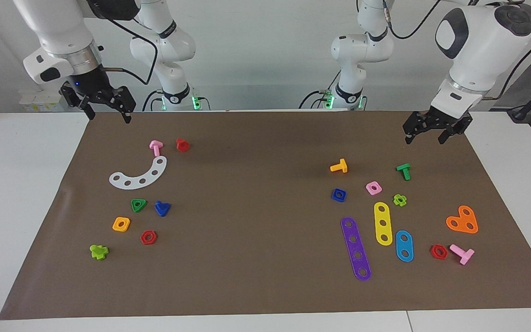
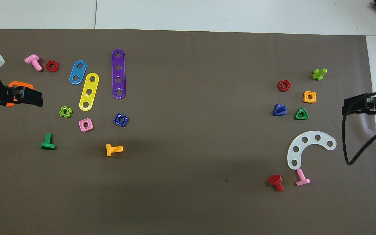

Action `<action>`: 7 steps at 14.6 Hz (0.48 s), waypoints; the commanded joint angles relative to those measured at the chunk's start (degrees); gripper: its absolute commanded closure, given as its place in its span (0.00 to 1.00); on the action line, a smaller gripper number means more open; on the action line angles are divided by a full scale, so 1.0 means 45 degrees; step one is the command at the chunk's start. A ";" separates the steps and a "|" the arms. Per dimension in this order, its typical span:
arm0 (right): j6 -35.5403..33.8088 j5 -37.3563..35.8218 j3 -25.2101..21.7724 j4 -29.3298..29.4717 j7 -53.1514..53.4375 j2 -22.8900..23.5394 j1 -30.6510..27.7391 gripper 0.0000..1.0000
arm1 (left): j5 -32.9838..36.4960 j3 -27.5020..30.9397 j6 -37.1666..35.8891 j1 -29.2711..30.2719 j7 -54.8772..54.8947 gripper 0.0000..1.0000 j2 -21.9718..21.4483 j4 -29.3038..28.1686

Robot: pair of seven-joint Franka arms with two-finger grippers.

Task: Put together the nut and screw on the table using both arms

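The dark-blue square nut (image 1: 339,195) lies flat on the brown mat (image 1: 256,276) toward the left arm's end, beside the pink square nut (image 1: 374,187); it also shows in the overhead view (image 2: 121,119). The dark-blue screw with the triangular head (image 1: 162,208) lies toward the right arm's end beside the green triangular nut (image 1: 138,204); it also shows in the overhead view (image 2: 279,110). My left gripper (image 1: 424,140) hangs open and empty above the mat's left-arm end. My right gripper (image 1: 109,117) hangs open and empty above the mat's right-arm corner. Both are well apart from the parts.
Near the nut lie an orange screw (image 1: 339,166), a green screw (image 1: 404,171), purple (image 1: 356,248), yellow (image 1: 382,223) and blue (image 1: 404,246) strips and an orange heart plate (image 1: 462,220). Near the screw lie a white curved strip (image 1: 139,175), an orange-yellow nut (image 1: 121,224) and a red nut (image 1: 148,237).
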 commanded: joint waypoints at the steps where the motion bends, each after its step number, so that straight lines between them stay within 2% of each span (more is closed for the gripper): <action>1: -0.0056 0.0080 0.0151 -0.0302 0.0135 -0.0241 -0.0221 0.00 | 0.0195 -0.0036 0.0171 0.0057 0.0100 0.00 -0.0435 -0.0513; 5: 0.0451 0.0099 0.0151 -0.0613 0.0116 -0.0202 -0.0202 0.00 | 0.0195 -0.0036 0.0171 0.0057 0.0100 0.00 -0.0435 -0.0513; 7: 0.1404 0.0254 0.0151 -0.1276 -0.0021 -0.0202 -0.0221 0.00 | 0.0195 -0.0056 0.0171 0.0057 0.0100 0.00 -0.0435 -0.0513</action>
